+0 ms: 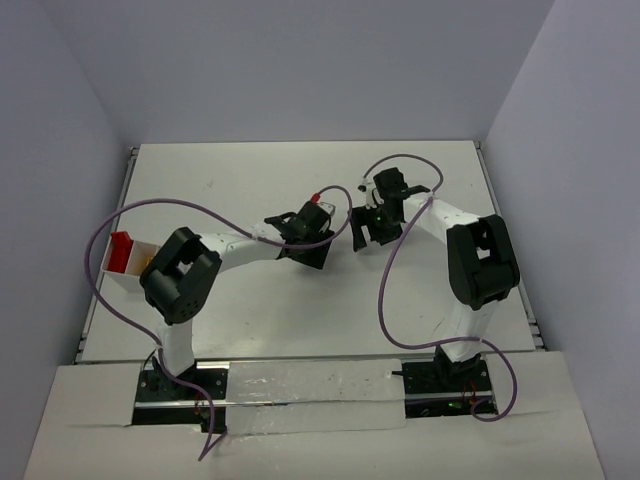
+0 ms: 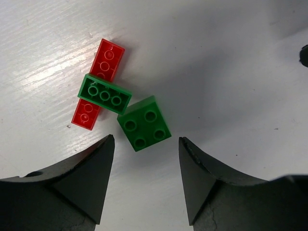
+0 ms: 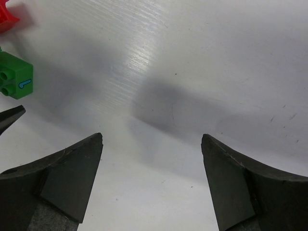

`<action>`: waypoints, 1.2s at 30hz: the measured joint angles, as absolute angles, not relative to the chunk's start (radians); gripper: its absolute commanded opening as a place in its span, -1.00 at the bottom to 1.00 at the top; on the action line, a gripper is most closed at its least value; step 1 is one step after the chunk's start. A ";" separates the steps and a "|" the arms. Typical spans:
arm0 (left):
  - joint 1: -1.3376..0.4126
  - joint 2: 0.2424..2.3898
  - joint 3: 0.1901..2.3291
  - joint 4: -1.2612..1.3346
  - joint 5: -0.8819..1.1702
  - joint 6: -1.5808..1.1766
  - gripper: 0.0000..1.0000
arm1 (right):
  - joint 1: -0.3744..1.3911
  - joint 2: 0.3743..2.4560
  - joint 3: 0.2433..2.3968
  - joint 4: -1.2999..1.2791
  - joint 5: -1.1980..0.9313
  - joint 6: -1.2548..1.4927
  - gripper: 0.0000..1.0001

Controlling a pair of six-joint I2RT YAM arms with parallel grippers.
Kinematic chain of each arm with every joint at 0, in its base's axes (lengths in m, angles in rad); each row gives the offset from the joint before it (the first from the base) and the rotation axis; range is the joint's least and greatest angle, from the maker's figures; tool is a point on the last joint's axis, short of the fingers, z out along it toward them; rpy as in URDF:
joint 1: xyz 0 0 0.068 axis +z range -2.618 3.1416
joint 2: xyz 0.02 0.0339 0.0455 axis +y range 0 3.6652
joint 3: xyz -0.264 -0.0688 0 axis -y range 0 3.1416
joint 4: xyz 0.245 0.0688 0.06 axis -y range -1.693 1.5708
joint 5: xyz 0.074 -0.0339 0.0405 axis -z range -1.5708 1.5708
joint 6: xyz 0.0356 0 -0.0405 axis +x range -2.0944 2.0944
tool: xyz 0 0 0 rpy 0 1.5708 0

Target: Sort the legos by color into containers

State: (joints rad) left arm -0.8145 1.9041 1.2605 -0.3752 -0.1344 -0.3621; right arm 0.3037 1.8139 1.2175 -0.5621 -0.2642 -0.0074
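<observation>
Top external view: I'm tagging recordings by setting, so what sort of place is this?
Probably a lab robot test cell: a white table boxed in by plain pale walls, a black-and-white left arm and right arm bolted at its near edge, and a small divided sorting tray at its left.

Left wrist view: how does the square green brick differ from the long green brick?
The square green brick shows four studs; the long green brick shows its hollow underside with a row of three tubes. The square one lies flat on the table; the long one sits crosswise atop a red brick. Both are green.
</observation>
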 measured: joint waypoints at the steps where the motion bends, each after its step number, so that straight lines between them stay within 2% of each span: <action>1: -0.816 1.909 1.262 -0.375 -0.137 -0.363 0.24 | 0.303 1.814 1.217 -0.562 -0.264 -0.007 0.81; 6: -0.829 1.967 1.305 -0.376 -0.155 -0.361 0.12 | 0.299 1.814 1.217 -0.562 -0.264 -0.007 0.81; 12: -0.836 1.989 1.333 -0.376 -0.182 -0.353 -0.17 | 0.291 1.807 1.217 -0.562 -0.263 -0.007 0.82; 13: -0.837 1.989 1.333 -0.376 -0.185 -0.353 -0.25 | 0.291 1.804 1.217 -0.562 -0.262 -0.007 0.82; 15: -0.837 1.989 1.333 -0.375 -0.189 -0.348 -0.56 | 0.290 1.798 1.217 -0.562 -0.262 -0.007 0.82; 17: -0.837 1.989 1.333 -0.375 -0.194 -0.335 -0.99 | 0.290 1.795 1.217 -0.562 -0.263 -0.007 0.82; 21: -0.835 1.962 1.307 -0.375 -0.199 -0.276 -1.00 | 0.290 1.794 1.217 -0.563 -0.263 -0.008 0.83; 25: -0.790 1.762 1.178 -0.401 -0.106 -0.163 -1.00 | 0.290 1.775 1.217 -0.566 -0.277 -0.012 0.87; 30: -0.554 1.369 1.138 -0.508 0.116 0.025 -1.00 | 0.299 1.722 1.218 -0.564 -0.299 -0.016 0.99; 36: -0.290 1.220 1.151 -0.666 0.239 0.192 -1.00 | 0.343 1.710 1.230 -0.560 -0.306 -0.017 1.00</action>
State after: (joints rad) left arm -0.2900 1.2203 1.1505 -0.6660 0.2393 0.1921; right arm 0.3427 1.7096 1.2299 -0.5602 -0.3063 -0.0170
